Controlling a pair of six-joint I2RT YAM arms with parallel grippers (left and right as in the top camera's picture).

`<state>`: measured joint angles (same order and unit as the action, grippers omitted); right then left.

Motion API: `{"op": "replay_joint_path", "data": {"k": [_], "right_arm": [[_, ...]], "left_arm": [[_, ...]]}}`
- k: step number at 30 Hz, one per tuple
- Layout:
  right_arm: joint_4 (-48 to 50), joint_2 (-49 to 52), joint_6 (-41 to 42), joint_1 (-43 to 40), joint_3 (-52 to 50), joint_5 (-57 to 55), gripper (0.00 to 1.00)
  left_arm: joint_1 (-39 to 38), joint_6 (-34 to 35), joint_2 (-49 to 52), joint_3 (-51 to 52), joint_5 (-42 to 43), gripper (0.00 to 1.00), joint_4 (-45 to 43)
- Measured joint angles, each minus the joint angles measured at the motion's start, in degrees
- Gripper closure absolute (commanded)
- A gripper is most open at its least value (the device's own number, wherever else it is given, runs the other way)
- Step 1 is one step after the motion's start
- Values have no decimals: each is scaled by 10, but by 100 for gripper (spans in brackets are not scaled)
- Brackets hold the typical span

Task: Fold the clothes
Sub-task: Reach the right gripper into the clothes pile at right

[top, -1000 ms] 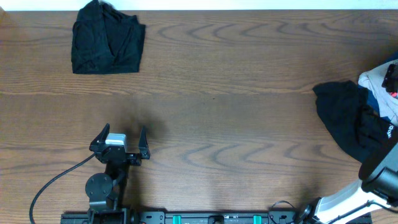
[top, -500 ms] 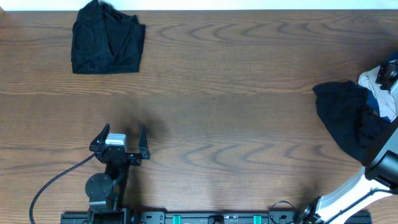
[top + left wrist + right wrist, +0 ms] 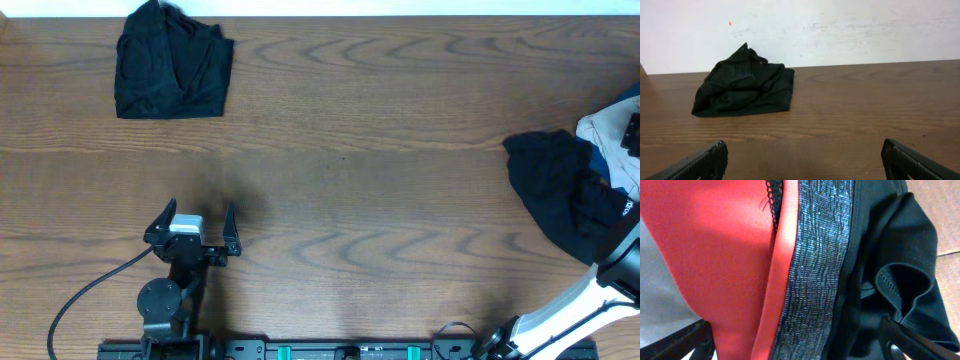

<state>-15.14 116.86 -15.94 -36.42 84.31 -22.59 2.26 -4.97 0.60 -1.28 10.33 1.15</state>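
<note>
The clothes lie in two places. A folded black garment (image 3: 172,68) sits at the far left of the table and shows ahead in the left wrist view (image 3: 742,82). A loose pile (image 3: 555,185) of black, white and blue pieces lies at the right edge. My left gripper (image 3: 200,208) stands open near the front edge, with nothing between its fingers (image 3: 700,162). My right gripper (image 3: 797,345) is open right over the pile. A coral-red band (image 3: 715,255), a ribbed black waistband (image 3: 815,270) and black fabric (image 3: 890,255) fill the space between its fingers.
The wooden table (image 3: 380,200) spans the view between the two heaps. My right arm (image 3: 612,275) reaches in from the front right corner. A cable (image 3: 80,300) loops beside the left arm's base. A white wall (image 3: 840,25) rises behind the table.
My right arm has come down lower over the pile, uncovering more of the black cloth. The left arm and the folded garment have not moved.
</note>
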Motion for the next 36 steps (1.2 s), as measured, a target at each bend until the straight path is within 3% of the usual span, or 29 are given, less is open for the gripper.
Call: {"op": "replay_joint_path", "data": {"k": [3,5,6,8,10,16,26,36], "right_arm": [[-1,0,-1,-2,0,15,7],[-1,0,-1,-2,0,24,16],[-2,1,-4,-2,0,28,24],[-3,5,-6,-2,0,35,56],[-5,10,-3,-2,0,41,74],[-4,13,18,-2,0,42,98],[-14,-20,110,14,0,49,99],[-40,-217,188,118,0,110,98]], "left_arm": [[0,0,0,0,0,2,0],[0,0,0,0,0,2,0],[0,0,0,0,0,2,0],[0,0,0,0,0,2,0],[0,0,0,0,0,2,0],[0,0,0,0,0,2,0],[0,0,0,0,0,2,0],[0,0,0,0,0,2,0]]}}
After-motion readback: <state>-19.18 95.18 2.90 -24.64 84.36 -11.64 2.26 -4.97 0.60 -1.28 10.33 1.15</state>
